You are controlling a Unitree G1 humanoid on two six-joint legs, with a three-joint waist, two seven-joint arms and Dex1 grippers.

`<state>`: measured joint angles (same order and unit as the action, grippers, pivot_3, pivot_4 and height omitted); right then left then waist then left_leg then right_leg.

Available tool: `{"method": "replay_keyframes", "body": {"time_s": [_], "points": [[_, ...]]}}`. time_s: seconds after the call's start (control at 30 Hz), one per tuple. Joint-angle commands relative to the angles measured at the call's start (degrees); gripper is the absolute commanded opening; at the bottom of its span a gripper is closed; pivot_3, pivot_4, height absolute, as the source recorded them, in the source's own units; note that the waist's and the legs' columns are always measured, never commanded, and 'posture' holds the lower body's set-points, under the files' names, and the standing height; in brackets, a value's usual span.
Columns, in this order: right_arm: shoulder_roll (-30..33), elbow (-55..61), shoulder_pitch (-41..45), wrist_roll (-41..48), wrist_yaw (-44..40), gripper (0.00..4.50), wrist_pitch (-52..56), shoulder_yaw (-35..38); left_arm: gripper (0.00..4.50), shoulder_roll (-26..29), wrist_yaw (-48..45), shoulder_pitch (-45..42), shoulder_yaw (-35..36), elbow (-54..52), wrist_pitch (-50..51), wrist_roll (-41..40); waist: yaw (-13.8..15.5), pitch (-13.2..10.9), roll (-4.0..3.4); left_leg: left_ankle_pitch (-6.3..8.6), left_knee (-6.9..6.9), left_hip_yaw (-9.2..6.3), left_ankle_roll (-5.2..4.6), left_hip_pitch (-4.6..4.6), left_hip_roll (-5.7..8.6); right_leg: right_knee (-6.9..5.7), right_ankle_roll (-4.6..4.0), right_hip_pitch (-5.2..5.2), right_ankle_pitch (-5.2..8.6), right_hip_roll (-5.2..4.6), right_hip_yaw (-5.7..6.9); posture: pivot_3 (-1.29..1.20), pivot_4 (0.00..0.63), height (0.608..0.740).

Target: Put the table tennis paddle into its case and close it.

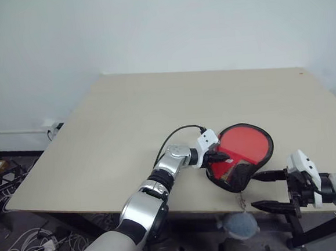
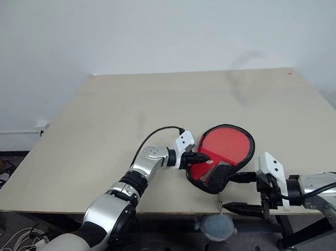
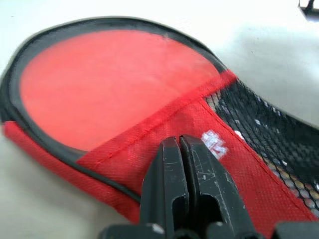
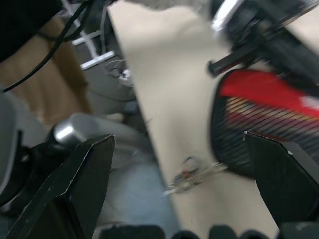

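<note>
From the head cameras, we've got the soft red zip case with black edging and a black mesh patch [image 1: 240, 157] lying near the front edge of the pale wooden tabletop [image 1: 126, 117], and that case is our landmark for everything. The round red rubber face of the table tennis paddle [image 1: 246, 144] shows through its open top, so we'd say the paddle is already inside. Its handle is hidden under the mesh end. The case's long axis runs from the rounded end, far from the edge, down to the mesh end that points at the front edge.

The left gripper [image 1: 217, 156] sits on the case's left side, fingers pressed together, seemingly on the red fabric. The right gripper [image 1: 276, 190] hangs off the case's mesh end, just past the tabletop edge, fingers spread wide and holding nothing.

Left wrist camera: the shut fingers [image 3: 174, 189] meet the red flap right by the small white logo [image 3: 215, 143].

Right wrist camera: spread fingers [image 4: 84, 174] frame the mesh end; a dangling zip pull [image 4: 187, 172] is blurry there. Our guess is the right arm is the one placed to go for the zip.
</note>
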<state>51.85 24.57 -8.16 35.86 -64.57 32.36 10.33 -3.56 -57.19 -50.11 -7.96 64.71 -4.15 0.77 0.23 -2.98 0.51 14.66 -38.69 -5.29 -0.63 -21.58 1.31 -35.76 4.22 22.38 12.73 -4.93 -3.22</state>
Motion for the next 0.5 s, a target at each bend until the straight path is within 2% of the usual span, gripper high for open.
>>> {"method": "replay_keyframes", "body": {"time_s": [0.03, 0.33, 0.5], "points": [[-0.2, -0.8, 5.1, 0.3, 4.9, 4.48, 1.9, 2.7, 0.0, 1.6, 0.6, -2.2, 5.0, -4.0, 0.6, -5.1, 0.0, 0.0, -0.01, 0.0, 0.01, -0.02, 0.0, 0.02, 0.0, -0.02, 0.0, -0.01, 0.0, 0.0, 0.01, 0.0, 0.0, 0.74], [-5.2, -14.9, 18.0, -9.5, 22.0, 4.48, 2.4, 1.3, 0.0, 8.4, 13.5, -2.2, 12.6, -4.8, -4.1, -7.6, 0.1, 0.0, 0.06, -0.01, 0.02, -0.03, -0.01, 0.01, 0.02, -0.01, -0.01, -0.01, -0.03, 0.0, -0.02, 0.0, 0.0, 0.74], [-11.0, -27.1, 24.2, -16.4, 33.2, 4.48, -1.2, 1.5, 0.0, 12.7, 18.5, 0.0, 14.8, -3.2, -7.8, -6.7, 0.1, 0.0, 0.05, -0.02, 0.09, -0.04, -0.02, 0.04, 0.04, -0.01, -0.03, -0.03, -0.04, 0.01, -0.03, 0.0, 0.0, 0.74]]}}
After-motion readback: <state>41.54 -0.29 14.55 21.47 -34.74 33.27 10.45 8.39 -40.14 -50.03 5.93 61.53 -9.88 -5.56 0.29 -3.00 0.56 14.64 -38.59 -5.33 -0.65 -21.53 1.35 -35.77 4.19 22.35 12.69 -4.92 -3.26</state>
